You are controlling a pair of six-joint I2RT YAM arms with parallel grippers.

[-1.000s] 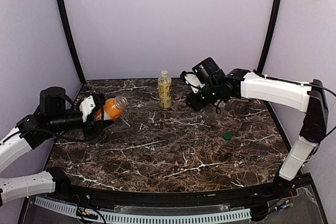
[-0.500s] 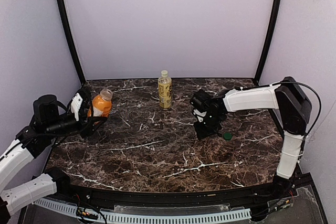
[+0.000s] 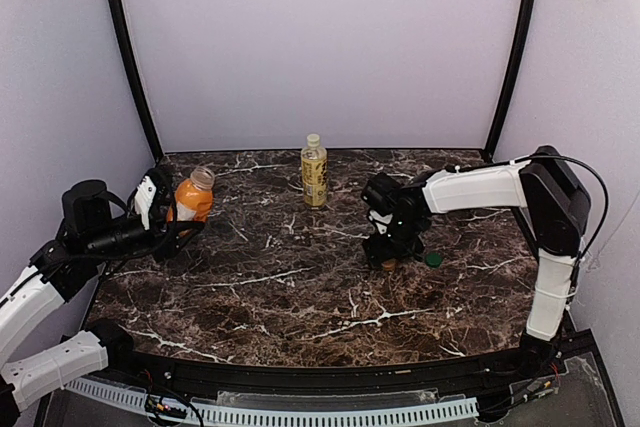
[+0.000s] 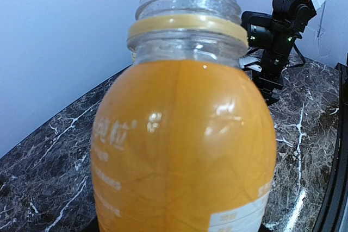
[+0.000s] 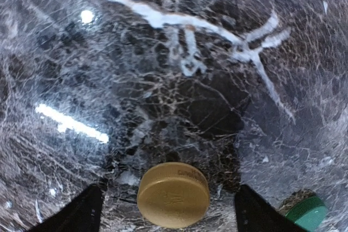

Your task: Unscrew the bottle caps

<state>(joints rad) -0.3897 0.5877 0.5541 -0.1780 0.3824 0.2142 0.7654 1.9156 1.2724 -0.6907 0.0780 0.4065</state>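
The left fingers [image 3: 170, 219] clamp the uncapped orange bottle [image 3: 192, 197]. The right fingers [image 5: 87, 210] stand apart astride a tan cap [image 5: 173, 194] lying on the table [image 3: 300, 297], with a green cap [image 5: 307, 213] at its three o'clock.

Pale lilac walls [image 3: 320, 47] on three sides, black poles [image 3: 127, 57] at the back corners, dark white-veined marble-look table [image 3: 300, 297], glare streak [image 5: 70, 126] perhaps from overhead light

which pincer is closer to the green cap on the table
Right. The right pincer hangs just beside the green cap, open over a tan cap. The left pincer is across the table near its left edge, gripping the orange bottle.
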